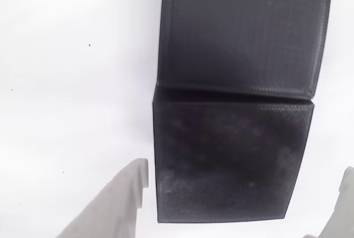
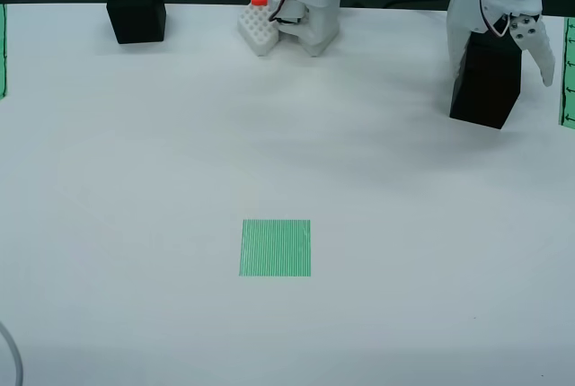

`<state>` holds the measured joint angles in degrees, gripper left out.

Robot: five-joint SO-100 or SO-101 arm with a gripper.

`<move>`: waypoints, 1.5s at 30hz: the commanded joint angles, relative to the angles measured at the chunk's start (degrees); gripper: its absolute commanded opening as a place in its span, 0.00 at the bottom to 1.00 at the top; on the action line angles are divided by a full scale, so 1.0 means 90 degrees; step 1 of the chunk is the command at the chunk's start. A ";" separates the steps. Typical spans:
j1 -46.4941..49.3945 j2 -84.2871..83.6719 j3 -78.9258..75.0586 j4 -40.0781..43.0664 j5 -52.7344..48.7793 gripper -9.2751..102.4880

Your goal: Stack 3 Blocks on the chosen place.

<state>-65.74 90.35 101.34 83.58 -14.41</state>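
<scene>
A white table [image 2: 135,224] carries a green-striped square patch [image 2: 276,248] near its front middle, one black cube [image 2: 137,10] at the back left corner, and a white gripper [image 2: 503,49] straddling a tall black block stack [image 2: 486,81] near the back right edge.

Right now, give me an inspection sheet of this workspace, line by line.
Surface: white table, mostly bare.
Job's things: green striped patch carries nothing; one black cube at far left of the overhead view; two more, upper block on lower block, at far right.
Clutter: nothing seen.
Grippers: gripper open, fingers straddling the right-hand stack, not clamped.
Cables: red and white wires at the arm base; thin grey cable at lower left.
Surroundings: green paper strips at both side edges.
</scene>
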 commanded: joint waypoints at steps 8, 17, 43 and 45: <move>0.0000 -0.0459 -0.0127 -0.0381 0.0039 0.41; 0.0410 -0.0420 0.0049 -0.0625 0.0332 0.29; 0.7021 -0.0117 -0.0010 -0.0586 0.0000 0.28; 0.7207 -0.0293 -0.0283 -0.0488 0.0049 0.28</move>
<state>-3.16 88.86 102.13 77.96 -14.06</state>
